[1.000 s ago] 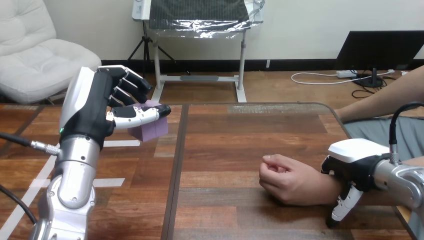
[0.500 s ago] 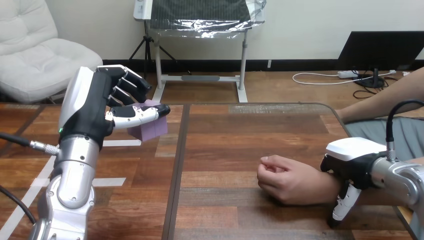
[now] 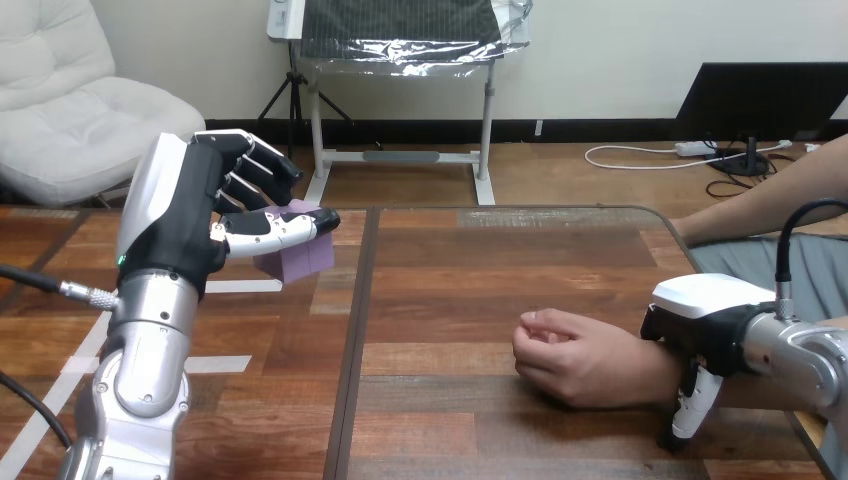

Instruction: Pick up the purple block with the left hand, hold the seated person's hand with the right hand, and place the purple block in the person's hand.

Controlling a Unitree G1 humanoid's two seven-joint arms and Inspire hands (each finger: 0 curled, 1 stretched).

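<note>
My left hand (image 3: 185, 215) is raised over the table's left part, and its fingers and thumb are curled round the purple block (image 3: 306, 256), which hangs clear of the wood. At the right, the person's hand (image 3: 568, 356) rests on the table in a loose fist, with the forearm running off to the right. My right hand (image 3: 706, 316) lies over the person's wrist. Its thumb (image 3: 692, 410) reaches down the near side of the wrist to the table. Its other fingers are hidden behind the wrist.
The wooden table (image 3: 470, 270) has a dark seam running front to back near its middle. Strips of white tape (image 3: 235, 287) lie on its left part. The person's other forearm (image 3: 770, 205) shows beyond the table's far right corner.
The person's fist has slid a little to the left, with my right hand still on the wrist. My left hand and the block have stayed in place.
</note>
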